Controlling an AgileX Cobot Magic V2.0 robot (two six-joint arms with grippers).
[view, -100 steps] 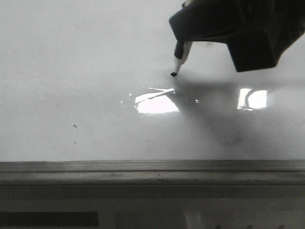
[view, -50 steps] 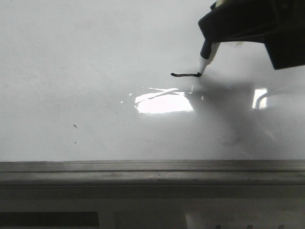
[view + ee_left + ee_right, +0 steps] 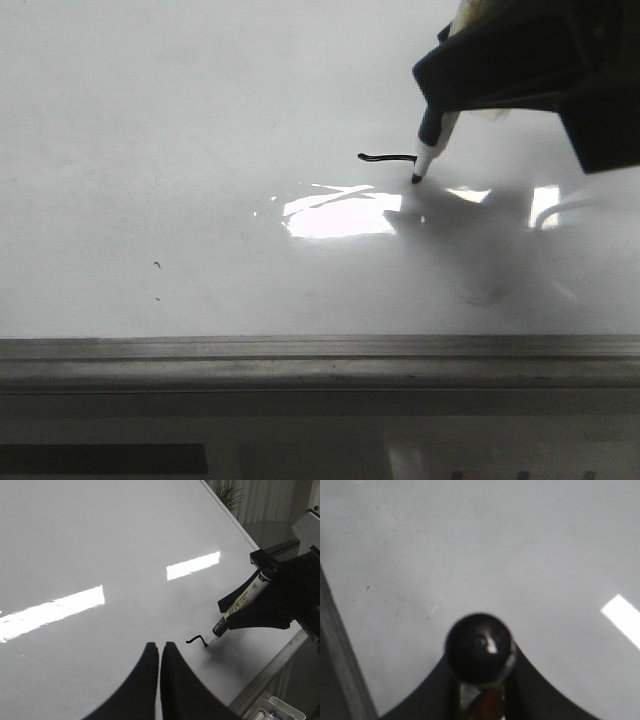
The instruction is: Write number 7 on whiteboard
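One stroke is down so far on the whiteboard (image 3: 180,120), which fills nearly all of the front view with its grey frame edge (image 3: 300,350) along the near side. Right gripper (image 3: 455,95) comes in from the upper right, clamped on a marker (image 3: 432,150); the right wrist view looks straight down the marker's butt end, fingers closed either side of it. Left gripper (image 3: 160,680) hangs over the board on the bar's near-left side, fingers almost touching, nothing between them, so it plays no part. Number 7 (image 3: 388,158) is only part drawn: a short horizontal top bar with a small hook at its left end, sitting just beyond the bright glare patch (image 3: 335,215). Marker tip is on the board just below the bar's right end, so my read is the stem has only begun. Key relation: the rest of the figure lies from the tip toward the frame edge, long axis nearly square to the bar, running past the glare's right side. Right arm owns the move.
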